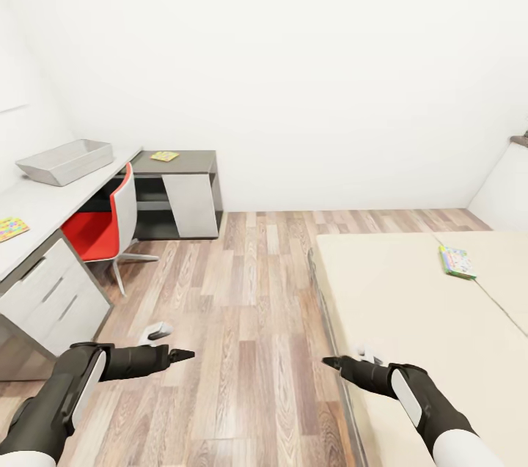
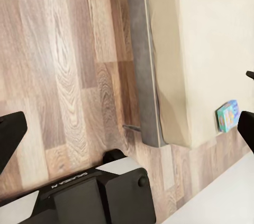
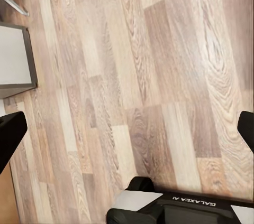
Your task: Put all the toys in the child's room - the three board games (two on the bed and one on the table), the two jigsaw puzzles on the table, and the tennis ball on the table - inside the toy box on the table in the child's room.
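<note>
Clearly the robot is on its way through the child's room, and nothing is picked up yet. Both arms are held low, the left over the wooden floor (image 1: 249,284), the right over the bed's edge. The left end effector (image 1: 176,355) and the right end effector (image 1: 331,362) point toward each other; in each wrist view the two fingers stand far apart at the picture's edges with nothing gripped between them, so both are released and carry nothing.

One board game (image 1: 457,262) lies flat on the bed (image 1: 411,320), well apart from the right arm, near the far side of the mattress. The toy box (image 1: 66,161) stands on the counter (image 1: 44,203) at the robot's left, and it looks empty from here. A colourful flat toy (image 1: 11,228) lies near the counter's front edge, and another one (image 1: 164,156) on the far corner part – whether these are puzzles or a board game I cannot tell.

The risks, as I judge them: the bed frame is just below the right arm, so a turn toward the game could knock the elbow against it. The red chair (image 1: 103,225) stands before the counter – it may block the base later.
</note>
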Tool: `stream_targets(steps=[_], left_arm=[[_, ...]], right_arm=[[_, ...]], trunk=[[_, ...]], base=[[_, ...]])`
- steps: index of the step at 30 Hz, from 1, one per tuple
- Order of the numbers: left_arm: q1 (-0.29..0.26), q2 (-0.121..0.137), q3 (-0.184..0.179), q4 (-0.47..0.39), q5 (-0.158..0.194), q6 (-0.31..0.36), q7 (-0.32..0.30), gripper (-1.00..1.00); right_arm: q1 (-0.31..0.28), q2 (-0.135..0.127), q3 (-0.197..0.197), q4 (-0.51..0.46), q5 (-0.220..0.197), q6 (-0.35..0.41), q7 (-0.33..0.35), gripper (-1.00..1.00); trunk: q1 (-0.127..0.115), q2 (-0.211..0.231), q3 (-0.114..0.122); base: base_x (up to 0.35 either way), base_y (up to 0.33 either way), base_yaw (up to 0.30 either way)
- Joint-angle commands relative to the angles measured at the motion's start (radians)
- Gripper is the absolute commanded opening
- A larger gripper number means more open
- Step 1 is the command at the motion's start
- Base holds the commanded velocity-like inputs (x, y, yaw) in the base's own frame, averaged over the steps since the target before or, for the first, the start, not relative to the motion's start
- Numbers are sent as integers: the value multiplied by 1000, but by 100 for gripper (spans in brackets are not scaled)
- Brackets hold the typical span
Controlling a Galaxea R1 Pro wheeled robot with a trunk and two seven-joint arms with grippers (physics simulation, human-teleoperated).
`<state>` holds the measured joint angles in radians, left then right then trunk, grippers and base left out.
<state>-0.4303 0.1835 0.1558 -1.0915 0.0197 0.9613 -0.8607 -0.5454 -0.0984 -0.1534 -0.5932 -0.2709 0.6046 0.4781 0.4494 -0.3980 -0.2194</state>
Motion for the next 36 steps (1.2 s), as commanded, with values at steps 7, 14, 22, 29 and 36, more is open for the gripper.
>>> stream_targets(steps=[7,14,22,29,36], left_arm=[[-1,-1,-1,-1,1,8,-1,100],[-1,-1,-1,-1,0,8,-1,100],[-1,-1,-1,-1,0,8,-1,100],[-1,-1,-1,-2,0,8,-1,100],[-1,-1,-1,-2,0,8,-1,100]], right_arm=[[-1,0,-3,0,-5,7,2,100],[-1,0,-3,0,-4,7,2,100],[-1,0,-3,0,-4,7,2,100],[-1,0,-3,0,-4,7,2,100],[-1,0,-3,0,-4,7,1,100]], trunk=[[1,-2,-2],[1,-2,-2],[1,-2,-2],[1,-2,-2],[1,-2,-2]], base=[[0,-293,0],[0,-296,0],[0,-296,0],[0,-296,0],[0,-296,0]])
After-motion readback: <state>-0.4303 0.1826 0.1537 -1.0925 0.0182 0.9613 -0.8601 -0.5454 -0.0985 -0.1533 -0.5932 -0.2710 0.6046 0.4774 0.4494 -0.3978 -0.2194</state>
